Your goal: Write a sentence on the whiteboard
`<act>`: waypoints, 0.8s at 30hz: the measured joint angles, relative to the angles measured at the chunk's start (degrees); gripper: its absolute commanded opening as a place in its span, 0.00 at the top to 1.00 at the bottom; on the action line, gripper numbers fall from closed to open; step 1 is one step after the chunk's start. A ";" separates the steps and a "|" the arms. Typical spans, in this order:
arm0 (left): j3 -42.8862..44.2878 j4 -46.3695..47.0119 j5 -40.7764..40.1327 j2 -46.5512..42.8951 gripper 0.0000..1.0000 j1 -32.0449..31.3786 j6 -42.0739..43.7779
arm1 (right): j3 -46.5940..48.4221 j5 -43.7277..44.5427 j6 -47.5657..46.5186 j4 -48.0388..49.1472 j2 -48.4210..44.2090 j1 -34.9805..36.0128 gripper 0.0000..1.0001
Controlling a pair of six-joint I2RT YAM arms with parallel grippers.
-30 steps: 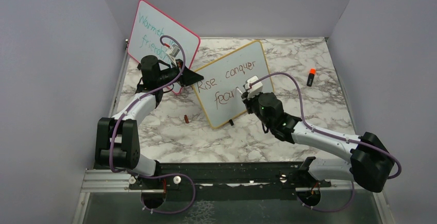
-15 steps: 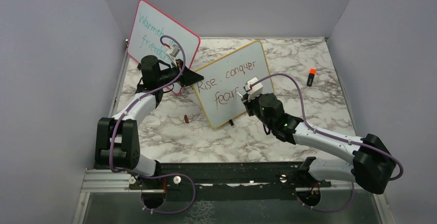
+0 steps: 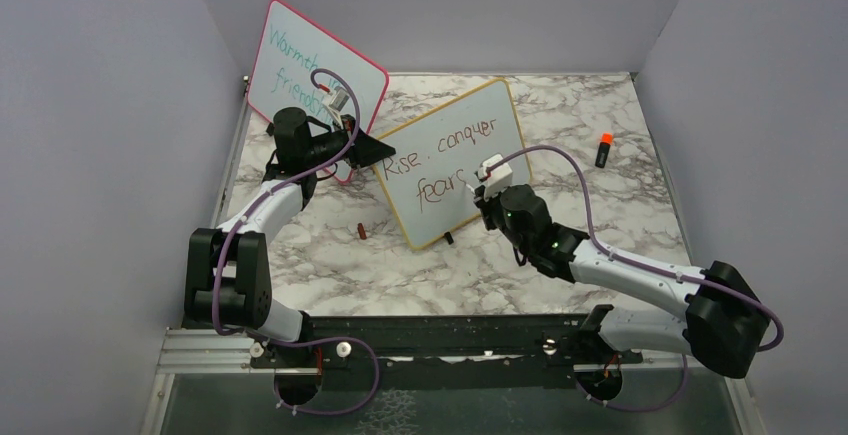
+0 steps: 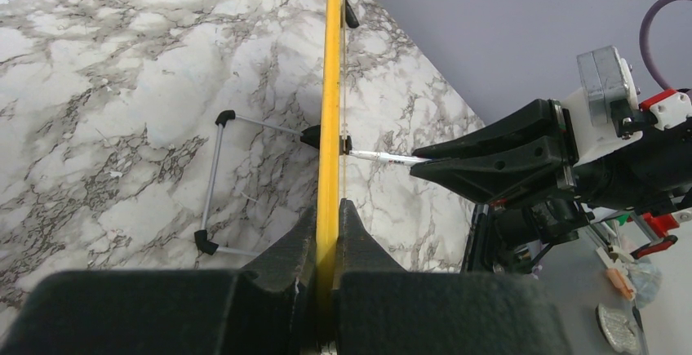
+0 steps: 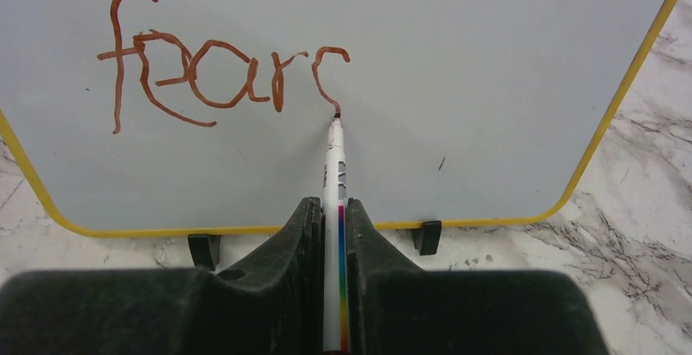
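Observation:
The yellow-framed whiteboard [image 3: 440, 220] stands tilted on the marble table, with the sentence [image 3: 440, 150] "Rise. conquer" over "fears" in brownish red. My left gripper [image 3: 378, 152] is shut on the board's left edge, and the yellow frame [image 4: 330, 86] runs between its jaws [image 4: 329, 208]. My right gripper [image 3: 478, 187] is shut on a white marker [image 5: 333, 167] with a rainbow stripe. The marker's tip touches the board at the lower end of the last letter of "fears" [image 5: 220, 77]. The left wrist view shows the marker [image 4: 383, 157] meeting the board edge-on.
A pink-framed board [image 3: 300, 65] with teal writing leans at the back left, behind my left arm. An orange-capped marker [image 3: 603, 149] lies at the right. A small brown cap [image 3: 361, 230] lies in front of the board's left corner. Grey walls close three sides.
My right gripper has moved a little right and down along the board, and the final "s" of "fears" has appeared. The left arm and the board have not moved.

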 measured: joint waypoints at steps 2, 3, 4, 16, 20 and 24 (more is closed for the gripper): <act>0.00 -0.02 0.00 0.00 1.00 0.00 -0.02 | 0.00 -0.33 0.22 -0.66 0.00 0.00 1.00; 0.00 -0.02 0.00 0.00 1.00 0.00 -0.02 | 0.00 -0.57 0.50 -1.03 -0.04 0.00 1.00; 0.00 -0.02 0.00 0.00 1.00 0.00 -0.02 | 0.00 -0.87 0.72 -1.42 -0.11 0.00 1.00; 0.00 -0.02 0.00 0.00 1.00 0.00 -0.02 | 0.00 -6.36 2.49 -2.12 -0.52 -0.11 0.99; 0.00 0.00 0.00 0.00 1.00 0.00 0.00 | 0.00 -6.08 2.80 -1.70 -0.94 -0.11 0.99; 0.00 0.00 0.00 0.00 1.00 0.00 -0.02 | -0.52 -4.68 2.89 -1.66 -3.67 -0.11 1.00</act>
